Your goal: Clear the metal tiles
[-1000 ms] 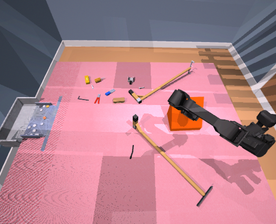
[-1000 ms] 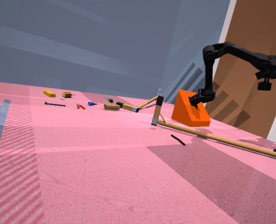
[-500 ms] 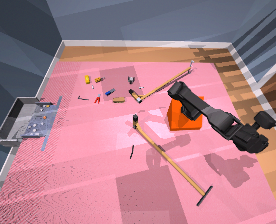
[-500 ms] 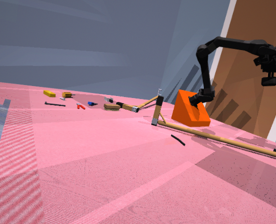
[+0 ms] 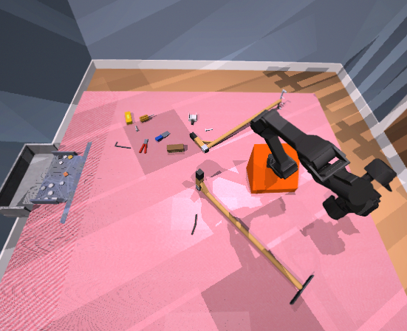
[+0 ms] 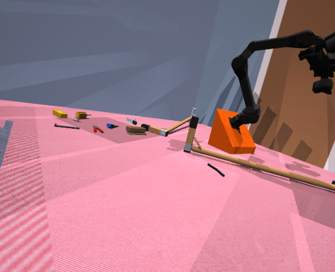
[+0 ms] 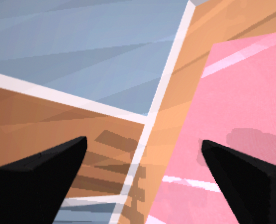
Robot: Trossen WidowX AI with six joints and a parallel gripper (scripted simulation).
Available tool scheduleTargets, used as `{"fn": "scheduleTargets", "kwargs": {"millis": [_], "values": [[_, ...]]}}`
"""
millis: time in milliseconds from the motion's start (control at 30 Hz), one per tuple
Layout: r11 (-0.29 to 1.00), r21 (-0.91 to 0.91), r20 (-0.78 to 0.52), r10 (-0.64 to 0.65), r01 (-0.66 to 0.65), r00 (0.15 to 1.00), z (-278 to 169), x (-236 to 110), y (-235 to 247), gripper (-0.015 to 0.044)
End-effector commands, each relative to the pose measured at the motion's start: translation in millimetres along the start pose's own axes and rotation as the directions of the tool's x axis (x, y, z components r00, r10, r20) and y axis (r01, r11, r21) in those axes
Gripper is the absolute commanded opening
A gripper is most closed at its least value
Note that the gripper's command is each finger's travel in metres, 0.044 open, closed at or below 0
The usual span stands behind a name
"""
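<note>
The hand [image 7: 144, 165] is hanging high above the right edge of the pink counter [image 5: 131, 258], its jaws spread wide and gripping nothing. The long scraper [image 5: 249, 236] is lying on the counter in front of the orange base block [image 5: 272, 170], its upright grip end near the middle and its dark blade toward the near right. The metal tiles [image 5: 51, 192] are sitting on the steel bench plate [image 5: 55, 177] at the far left, beside the catch box [image 5: 9, 181].
</note>
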State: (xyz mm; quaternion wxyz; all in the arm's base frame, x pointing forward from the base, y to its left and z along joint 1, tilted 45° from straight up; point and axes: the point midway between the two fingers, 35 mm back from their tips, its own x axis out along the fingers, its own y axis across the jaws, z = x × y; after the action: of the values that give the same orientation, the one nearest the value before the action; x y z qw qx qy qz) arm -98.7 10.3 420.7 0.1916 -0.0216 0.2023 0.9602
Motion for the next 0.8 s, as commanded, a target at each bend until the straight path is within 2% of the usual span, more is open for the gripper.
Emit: {"fn": "scheduleTargets", "kwargs": {"millis": [0,333,667,767], "values": [[0.995,-0.025,0.052,-0.096,0.098,0.994,0,-22,-2,0.0440],[0.941,-0.046,0.149,-0.326,0.336,0.934,-13,-70,-4,0.0440],[0.828,-0.043,0.231,-0.536,0.558,0.812,-40,-116,1,0.0440],[0.807,-0.041,0.241,-0.564,0.589,0.789,-46,-123,2,0.0440]]}}
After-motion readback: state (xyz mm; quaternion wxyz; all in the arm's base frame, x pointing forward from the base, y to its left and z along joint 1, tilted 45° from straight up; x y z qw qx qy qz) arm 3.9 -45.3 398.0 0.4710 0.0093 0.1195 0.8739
